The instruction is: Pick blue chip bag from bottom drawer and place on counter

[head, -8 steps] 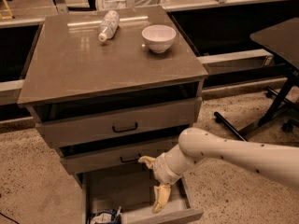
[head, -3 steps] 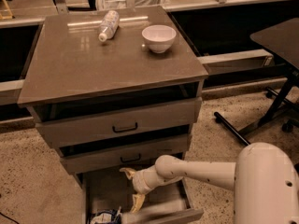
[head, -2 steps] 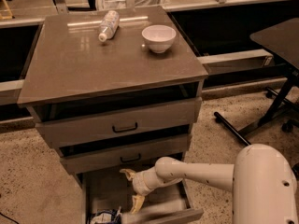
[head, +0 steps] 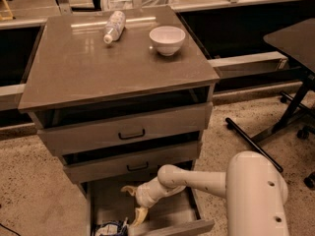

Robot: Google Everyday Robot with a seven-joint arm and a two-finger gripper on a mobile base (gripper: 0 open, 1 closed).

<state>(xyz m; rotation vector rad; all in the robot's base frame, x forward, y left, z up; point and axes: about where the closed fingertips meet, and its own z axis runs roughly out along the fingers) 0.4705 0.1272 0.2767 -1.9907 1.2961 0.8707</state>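
The bottom drawer (head: 170, 211) is pulled open under the two upper drawers. The blue chip bag (head: 111, 228) lies crumpled in its front left corner, partly cut off by the bottom of the view. My gripper (head: 134, 203) is inside the drawer, just right of and above the bag, open and empty. One cream fingertip (head: 139, 215) points down close to the bag, and I cannot tell if it touches. The counter (head: 98, 68) is the cabinet's glossy grey-brown top.
A white plastic bottle (head: 113, 26) lies on its side and a white bowl (head: 167, 39) stands at the back of the counter. The middle drawer front (head: 133, 163) is behind my wrist. A dark table (head: 295, 38) and its black legs (head: 253, 142) stand to the right.
Since the oldest frame my arm has swung left and lower inside the drawer, bringing the gripper close to the bag. Over the last second it has moved a little further left and down.
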